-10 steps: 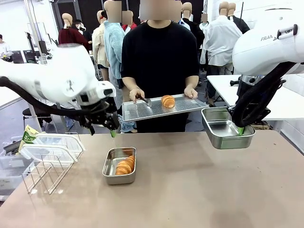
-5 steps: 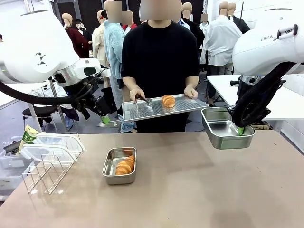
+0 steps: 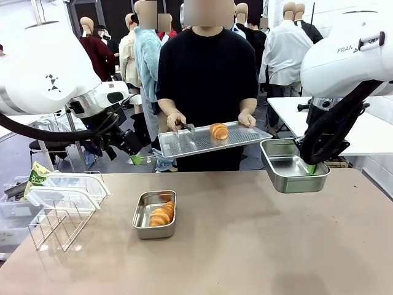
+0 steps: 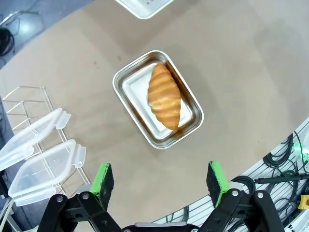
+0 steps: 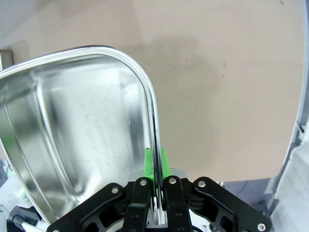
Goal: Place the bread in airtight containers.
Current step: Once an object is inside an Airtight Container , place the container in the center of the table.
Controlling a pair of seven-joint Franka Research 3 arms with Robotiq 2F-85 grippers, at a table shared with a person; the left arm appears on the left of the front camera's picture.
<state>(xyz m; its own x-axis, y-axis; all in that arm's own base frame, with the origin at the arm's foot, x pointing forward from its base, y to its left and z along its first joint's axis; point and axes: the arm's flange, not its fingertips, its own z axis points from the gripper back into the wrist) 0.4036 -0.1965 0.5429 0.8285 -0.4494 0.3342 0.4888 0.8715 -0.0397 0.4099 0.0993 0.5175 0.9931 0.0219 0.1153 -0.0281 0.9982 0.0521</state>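
My right pincer (image 5: 155, 166) is clamped tight on the rim of the empty tub (image 3: 295, 183). It carries the tub off the desk (image 3: 258, 246) at the right, just beside and below the right end of the tray (image 3: 184, 144). The person (image 3: 207, 67) holds that tray with the loose croissant (image 3: 217, 130) on it and tongs (image 3: 187, 128) in one hand. My left pincer (image 3: 136, 157) hangs wide open with nothing in it, up off the desk, near the tray's left end. Under it the filled tub (image 4: 118, 79) sits on the desk, the packed croissant (image 4: 164, 94) lying inside. The lids (image 3: 70, 184) rest on the rack (image 3: 52, 227), apart from that tub.

I reckon the step now is catching the loose croissant in the empty tub. To do it well I want that tub level. It's gripped by one thin wall, so it will want to tip. I'll go slow, bring the open mouth close under the tray's edge, and hold steady for the drop. The left arm I'd leave clear of the tray.
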